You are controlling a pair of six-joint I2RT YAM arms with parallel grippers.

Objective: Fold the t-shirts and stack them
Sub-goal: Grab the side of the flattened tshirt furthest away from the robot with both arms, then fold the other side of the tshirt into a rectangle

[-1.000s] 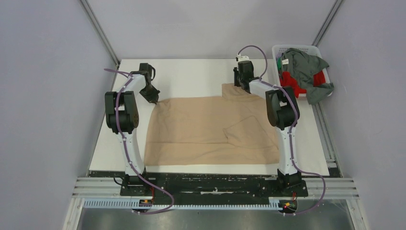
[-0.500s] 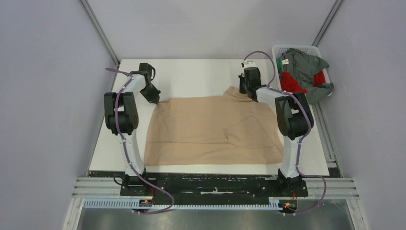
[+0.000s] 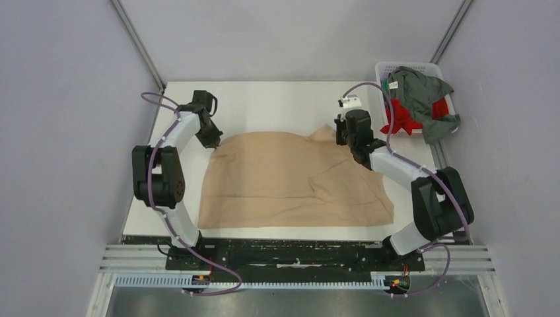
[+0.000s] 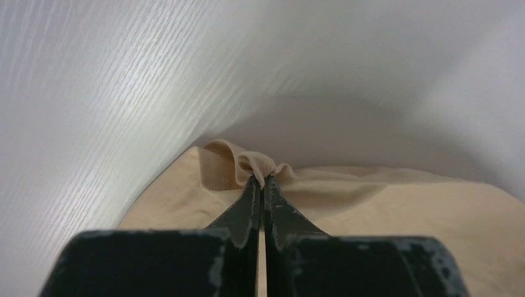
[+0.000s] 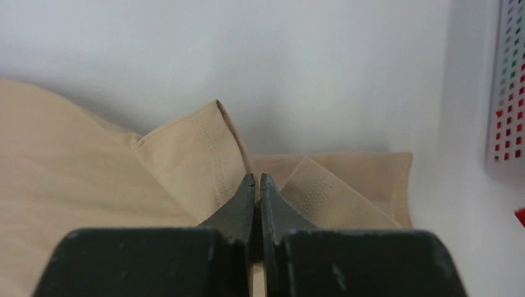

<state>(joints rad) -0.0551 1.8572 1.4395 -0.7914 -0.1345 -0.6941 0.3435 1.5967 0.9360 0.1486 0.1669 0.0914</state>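
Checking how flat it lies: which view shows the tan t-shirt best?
Top external: the whole tan t-shirt is spread out, its far edge held up by both grippers. Left wrist shows only the bunched corner in the left gripper; right wrist only folded hems at the right gripper.

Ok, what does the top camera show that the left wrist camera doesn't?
Only top: the whole tan t-shirt spread out, the right gripper at its far right corner, the basket holding the grey-green t-shirt and red t-shirt. Only left wrist: the left gripper shut on a bunched fold of cloth. Both: tan cloth on the white table.
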